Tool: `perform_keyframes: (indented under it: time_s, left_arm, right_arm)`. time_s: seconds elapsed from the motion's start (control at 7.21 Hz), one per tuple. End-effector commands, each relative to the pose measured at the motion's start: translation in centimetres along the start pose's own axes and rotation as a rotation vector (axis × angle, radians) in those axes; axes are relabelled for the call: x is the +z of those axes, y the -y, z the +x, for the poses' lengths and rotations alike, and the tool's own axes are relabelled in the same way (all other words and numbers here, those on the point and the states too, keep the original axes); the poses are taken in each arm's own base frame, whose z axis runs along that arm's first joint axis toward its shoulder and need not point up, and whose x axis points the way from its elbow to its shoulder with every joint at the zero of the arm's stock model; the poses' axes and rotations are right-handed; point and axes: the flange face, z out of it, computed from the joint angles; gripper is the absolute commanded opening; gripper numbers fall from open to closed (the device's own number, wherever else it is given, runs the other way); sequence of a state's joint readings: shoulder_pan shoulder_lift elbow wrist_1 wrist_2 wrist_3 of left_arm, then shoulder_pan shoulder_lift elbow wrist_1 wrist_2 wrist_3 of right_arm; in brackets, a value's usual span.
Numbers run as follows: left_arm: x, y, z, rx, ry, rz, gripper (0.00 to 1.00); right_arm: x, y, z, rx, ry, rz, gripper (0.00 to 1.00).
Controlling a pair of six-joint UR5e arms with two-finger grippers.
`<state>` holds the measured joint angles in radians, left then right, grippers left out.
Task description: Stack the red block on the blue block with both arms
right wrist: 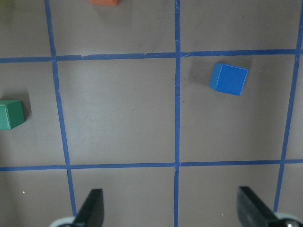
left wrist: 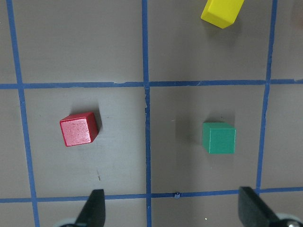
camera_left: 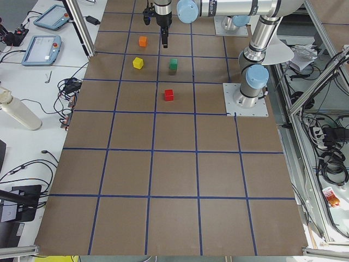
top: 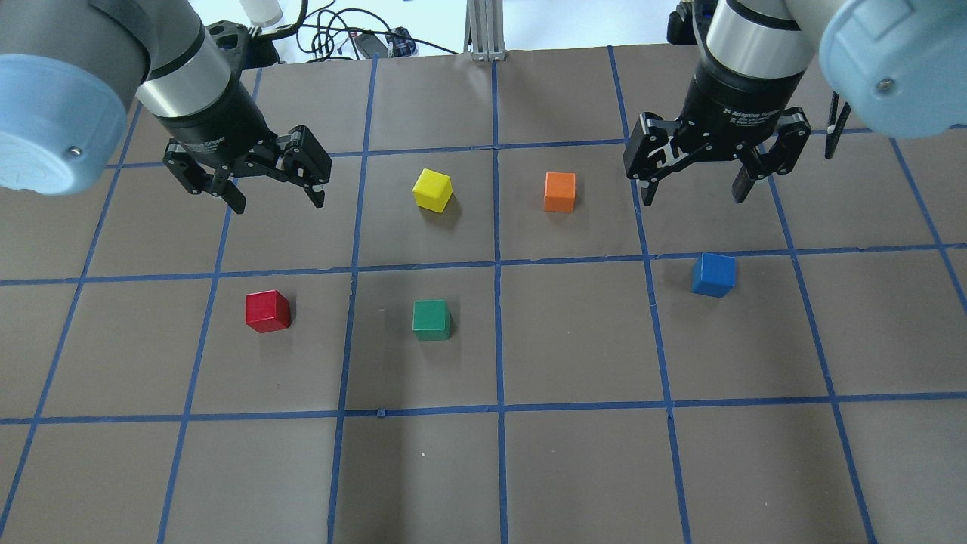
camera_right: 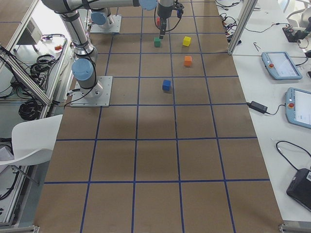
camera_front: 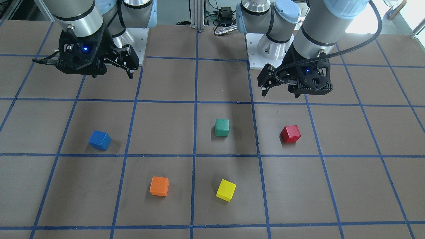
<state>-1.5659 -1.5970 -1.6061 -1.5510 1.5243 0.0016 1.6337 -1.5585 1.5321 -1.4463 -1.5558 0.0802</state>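
The red block point(top: 267, 311) sits on the brown table on my left side, and also shows in the front view point(camera_front: 291, 134) and the left wrist view point(left wrist: 78, 129). The blue block point(top: 713, 274) sits on my right side, also in the front view point(camera_front: 99, 140) and the right wrist view point(right wrist: 228, 79). My left gripper point(top: 278, 200) is open and empty, hovering above the table beyond the red block. My right gripper point(top: 693, 196) is open and empty, hovering beyond the blue block. The two blocks are far apart.
A green block point(top: 431, 319) lies between the red and blue blocks. A yellow block point(top: 432, 190) and an orange block point(top: 560, 192) lie farther out, between the two grippers. Blue tape lines grid the table. Both arm bases stand at the robot's side of the table.
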Motion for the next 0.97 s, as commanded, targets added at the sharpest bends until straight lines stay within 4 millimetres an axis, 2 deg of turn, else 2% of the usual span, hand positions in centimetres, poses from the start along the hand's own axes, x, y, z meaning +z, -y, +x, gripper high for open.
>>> perform_keyframes:
  time_s: [0.0,0.83]
  left_arm:
    - [-0.02,0.01,0.01,0.002,0.0,0.002,1.0]
    - [0.08,-0.04,0.0,0.0,0.0,-0.003,1.0]
  right_arm:
    - [0.01,0.0,-0.05,0.001,0.005,0.0,1.0]
    - [-0.13,0.07,-0.03,0.003,0.003,0.008,1.0]
